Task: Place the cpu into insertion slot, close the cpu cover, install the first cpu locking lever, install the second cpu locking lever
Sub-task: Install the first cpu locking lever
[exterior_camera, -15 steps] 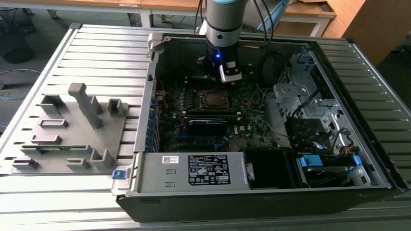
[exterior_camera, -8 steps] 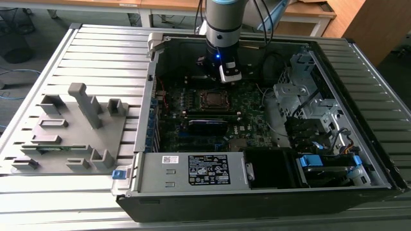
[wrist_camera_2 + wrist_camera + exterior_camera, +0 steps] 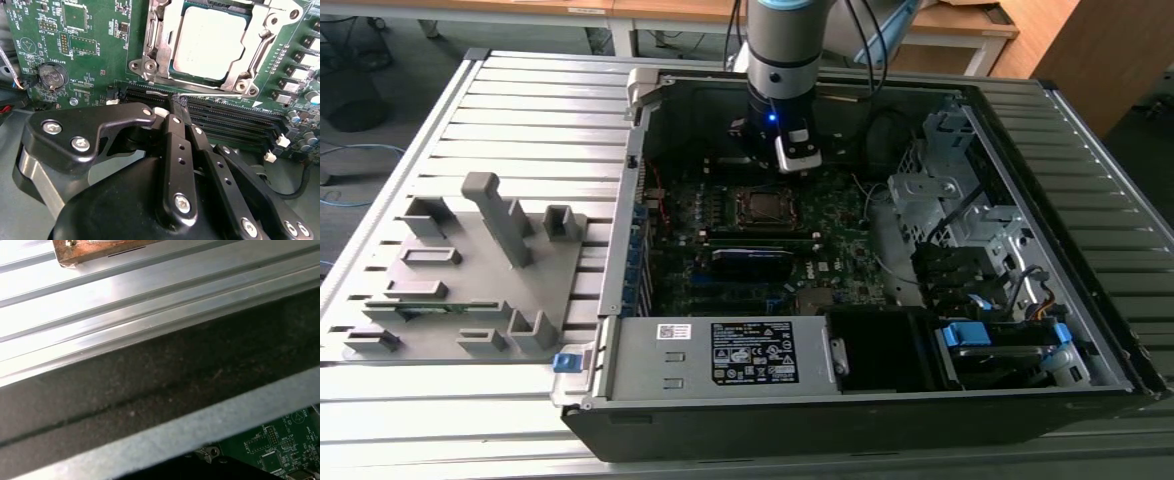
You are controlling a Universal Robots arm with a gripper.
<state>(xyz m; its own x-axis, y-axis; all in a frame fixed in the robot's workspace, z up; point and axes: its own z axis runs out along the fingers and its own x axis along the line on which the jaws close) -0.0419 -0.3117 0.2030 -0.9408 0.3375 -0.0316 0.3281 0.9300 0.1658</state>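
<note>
The cpu (image 3: pixel 210 40), a square chip with a grey metal top, lies in the insertion slot (image 3: pixel 761 205) on the green board. The silver cpu cover (image 3: pixel 250 60) lies flat over it, framing the chip through its window. A thin metal locking lever (image 3: pixel 210 93) runs along the socket's edge beside the memory slots. My gripper (image 3: pixel 176 101) has its black fingers (image 3: pixel 179 150) drawn together, tips right at this lever, nothing visibly between them. In the exterior view the gripper (image 3: pixel 785 160) hangs inside the open computer case, just behind the socket.
Long black memory slots (image 3: pixel 235 122) lie next to the fingertips. A coin battery (image 3: pixel 52 76) sits on the board. The case holds a labelled grey power supply (image 3: pixel 720 352) and drive bays (image 3: pixel 961 215). A grey fixture (image 3: pixel 467 265) stands on the slatted table (image 3: pixel 125 295).
</note>
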